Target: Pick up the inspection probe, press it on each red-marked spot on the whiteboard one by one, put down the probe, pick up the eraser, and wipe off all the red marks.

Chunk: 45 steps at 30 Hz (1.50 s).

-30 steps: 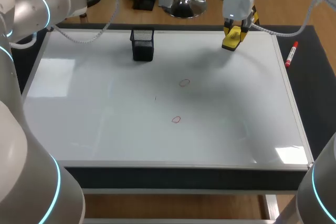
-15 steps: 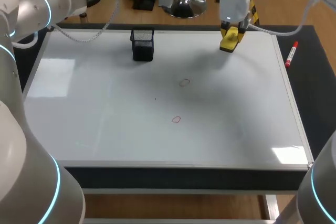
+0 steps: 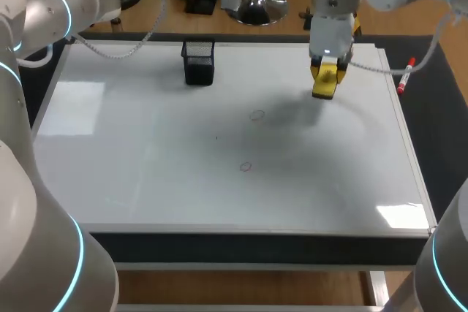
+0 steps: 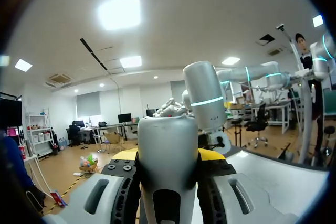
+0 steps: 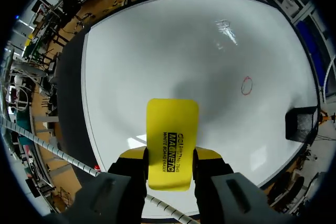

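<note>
Right wrist view: right fingers [image 5: 131,154] clamp eraser [image 5: 172,135] — lower end hidden; left wrist view: left fingers [image 4: 212,154] grip probe [image 4: 168,150], tips half-hidden.

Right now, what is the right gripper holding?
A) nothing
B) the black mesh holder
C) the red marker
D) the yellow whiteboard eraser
D: in the right wrist view the yellow whiteboard eraser sits clamped between the two fingers of the right gripper, above the whiteboard; the red marker lies off the board's right edge.
</note>
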Each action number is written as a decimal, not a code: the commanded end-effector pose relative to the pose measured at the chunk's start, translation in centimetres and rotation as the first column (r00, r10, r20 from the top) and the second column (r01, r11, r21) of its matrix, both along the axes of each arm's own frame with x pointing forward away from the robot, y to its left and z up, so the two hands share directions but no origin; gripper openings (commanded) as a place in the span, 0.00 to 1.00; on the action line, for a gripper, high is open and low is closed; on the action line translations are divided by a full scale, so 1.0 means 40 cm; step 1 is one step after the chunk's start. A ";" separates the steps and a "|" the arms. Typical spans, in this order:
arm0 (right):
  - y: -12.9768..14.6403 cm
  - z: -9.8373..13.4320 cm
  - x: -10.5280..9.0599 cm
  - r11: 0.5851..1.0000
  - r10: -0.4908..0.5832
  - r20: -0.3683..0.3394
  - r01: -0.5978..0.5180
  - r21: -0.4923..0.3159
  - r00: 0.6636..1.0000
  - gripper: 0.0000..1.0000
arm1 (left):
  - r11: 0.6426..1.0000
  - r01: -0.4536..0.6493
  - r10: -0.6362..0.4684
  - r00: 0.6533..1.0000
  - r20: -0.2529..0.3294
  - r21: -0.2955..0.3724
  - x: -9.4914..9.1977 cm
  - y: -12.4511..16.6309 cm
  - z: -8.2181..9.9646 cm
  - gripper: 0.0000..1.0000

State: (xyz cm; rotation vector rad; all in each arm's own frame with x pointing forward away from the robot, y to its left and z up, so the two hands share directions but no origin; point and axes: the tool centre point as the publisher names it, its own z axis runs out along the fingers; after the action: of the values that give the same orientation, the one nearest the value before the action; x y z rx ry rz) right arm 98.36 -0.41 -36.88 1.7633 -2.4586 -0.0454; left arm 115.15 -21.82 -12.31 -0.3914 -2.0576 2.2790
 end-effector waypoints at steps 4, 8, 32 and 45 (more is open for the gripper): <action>0.036 0.000 -0.099 0.996 0.091 0.079 -0.090 -0.012 0.993 0.00 | 1.000 0.027 -0.027 1.000 0.000 0.001 0.016 0.000 0.001 0.00; 0.082 -0.006 -0.129 0.990 0.141 0.068 -0.141 -0.012 0.988 0.00 | 1.000 0.027 -0.027 1.000 0.000 0.001 0.016 0.000 0.001 0.00; 0.300 -0.069 -0.171 0.961 0.274 -0.028 -0.273 0.032 0.961 0.00 | 1.000 0.027 -0.027 1.000 0.000 0.001 0.016 0.000 0.001 0.00; 0.391 -0.092 -0.191 0.950 0.310 -0.039 -0.307 0.056 0.950 0.00 | 1.000 0.027 -0.027 1.000 0.000 0.001 0.016 0.000 0.001 0.00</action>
State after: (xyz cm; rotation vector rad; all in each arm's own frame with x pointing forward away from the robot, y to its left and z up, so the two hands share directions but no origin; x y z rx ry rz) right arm 90.42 14.79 -40.26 2.1254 -2.1463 -0.1265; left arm 115.13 -21.83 -12.30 -0.3926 -2.0577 2.2779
